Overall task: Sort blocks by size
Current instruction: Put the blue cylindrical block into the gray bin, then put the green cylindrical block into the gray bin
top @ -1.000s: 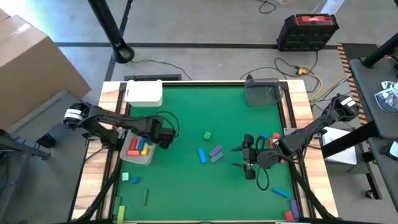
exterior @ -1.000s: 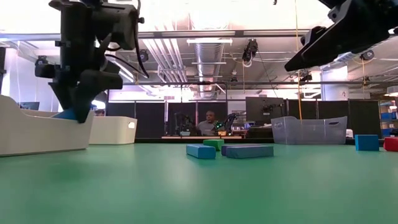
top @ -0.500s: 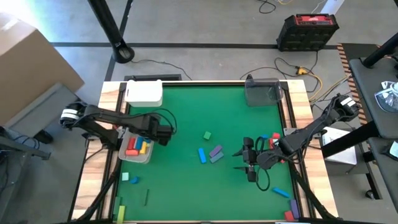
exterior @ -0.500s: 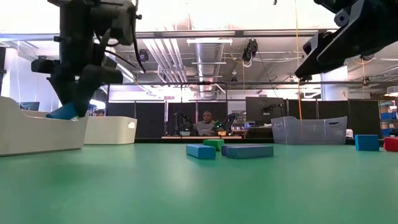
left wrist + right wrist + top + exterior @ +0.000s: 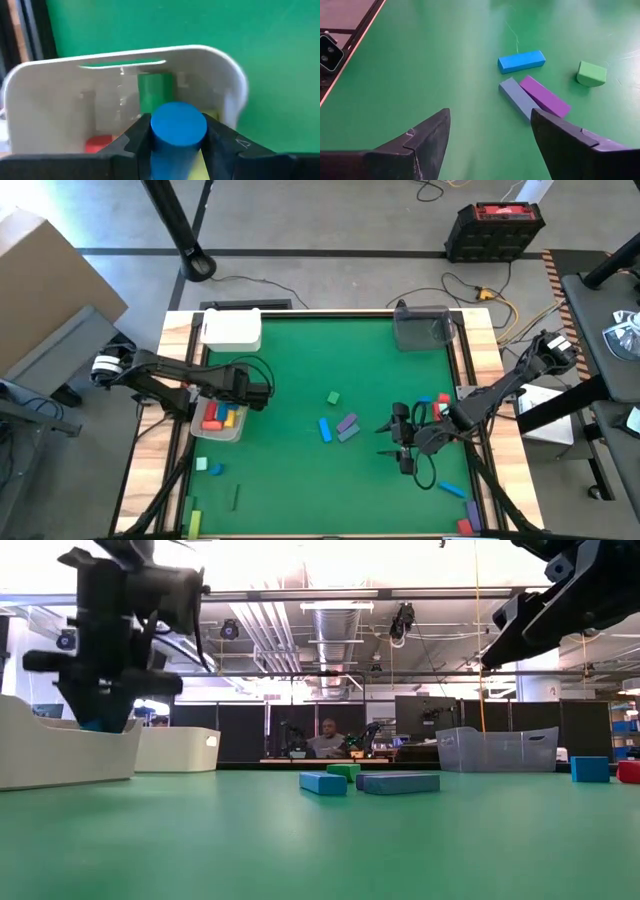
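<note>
Green matting covers your table [image 5: 300, 470], smooth and flat, framed by pale wood rails. Near its left edge sits a shallow white tray [image 5: 222, 430] with rounded corners, and your left hand [image 5: 177, 145] hangs directly over it, fingers clamped on a blue block [image 5: 178, 127] with a round, smooth end face turned toward the wrist camera, so its long axis runs along the fingers. Inside the tray you can see a green block [image 5: 155, 90] lying against the far wall, a red one [image 5: 98, 144] low in a corner, and a sliver of yellow beside the blue piece.

Near the middle of the table lie three flat-sided bars: a bright blue bar [image 5: 521, 61] lying crosswise, and a grey-blue bar [image 5: 517, 98] and a purple bar [image 5: 545, 96] side by side, touching, both slanting the same way. A green block [image 5: 591, 73] with a rounded side sits apart from them. Your right hand [image 5: 490, 140] hovers above bare matting near these, its fingers spread wide and holding nothing.

More blocks lie scattered at the table's right edge [image 5: 442, 400] and near corners [image 5: 451, 489]. A clear plastic bin [image 5: 420, 328] and an open white box [image 5: 232, 330] stand at the far side.
</note>
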Robot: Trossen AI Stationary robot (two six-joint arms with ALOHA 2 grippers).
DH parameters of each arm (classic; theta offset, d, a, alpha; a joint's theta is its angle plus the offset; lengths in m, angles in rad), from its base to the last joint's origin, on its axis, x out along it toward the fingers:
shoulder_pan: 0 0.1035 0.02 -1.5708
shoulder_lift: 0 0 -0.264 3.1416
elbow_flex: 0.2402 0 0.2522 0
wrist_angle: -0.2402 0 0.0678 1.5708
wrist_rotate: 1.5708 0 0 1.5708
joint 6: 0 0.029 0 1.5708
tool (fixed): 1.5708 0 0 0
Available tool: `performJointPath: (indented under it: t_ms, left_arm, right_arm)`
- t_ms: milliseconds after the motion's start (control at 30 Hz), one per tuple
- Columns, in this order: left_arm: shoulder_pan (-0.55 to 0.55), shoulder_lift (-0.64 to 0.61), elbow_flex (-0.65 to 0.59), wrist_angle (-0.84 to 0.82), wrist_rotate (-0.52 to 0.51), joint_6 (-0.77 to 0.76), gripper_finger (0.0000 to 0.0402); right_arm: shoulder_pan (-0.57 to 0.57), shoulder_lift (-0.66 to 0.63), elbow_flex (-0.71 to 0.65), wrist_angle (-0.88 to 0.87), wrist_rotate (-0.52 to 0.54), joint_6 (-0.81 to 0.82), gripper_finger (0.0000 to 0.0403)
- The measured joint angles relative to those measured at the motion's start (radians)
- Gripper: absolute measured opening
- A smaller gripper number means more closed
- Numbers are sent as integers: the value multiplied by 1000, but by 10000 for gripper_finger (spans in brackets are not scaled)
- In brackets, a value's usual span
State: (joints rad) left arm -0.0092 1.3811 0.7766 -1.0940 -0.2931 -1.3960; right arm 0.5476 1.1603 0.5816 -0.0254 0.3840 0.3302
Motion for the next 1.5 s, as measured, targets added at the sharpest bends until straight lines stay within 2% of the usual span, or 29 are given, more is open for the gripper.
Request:
performJointPath:
  t_ms: [133,233,367,467,633,800,1033,1133,1233,1333,1500]
  left_arm:
    - [18,-2,-50,39,-36,-30,119]
    - [17,-4,-69,39,-71,-51,134]
    - [19,-2,-77,34,-69,-42,157]
    - [17,-2,-66,36,-76,-26,166]
    - [14,-3,3,-59,-87,-2,181]
    - [10,-4,103,-201,-115,18,210]
    - [-30,-7,232,-368,-146,61,263]
    - [-84,-15,287,-368,-180,86,273]
    - [-175,-19,349,-349,-260,90,276]
    - [-295,-19,403,-282,-397,124,276]
    - [-500,-19,431,-60,-618,358,275]
  right_arm:
    - [0,0,0,0,0,0,261]
    - [0,0,0,0,0,0,258]
    - [0,0,0,-1,0,-8,265]
    - [0,0,0,-3,0,-13,276]
    - [0,-13,2,-27,1,-8,293]
    - [0,-35,83,-265,9,45,307]
    - [0,-40,251,-853,-4,277,312]
    - [3,-40,270,-1083,-78,380,305]
    - [11,-40,256,-1239,-185,508,296]
    - [7,-33,225,-1289,-331,598,285]
    - [-14,20,198,-1280,-370,528,268]
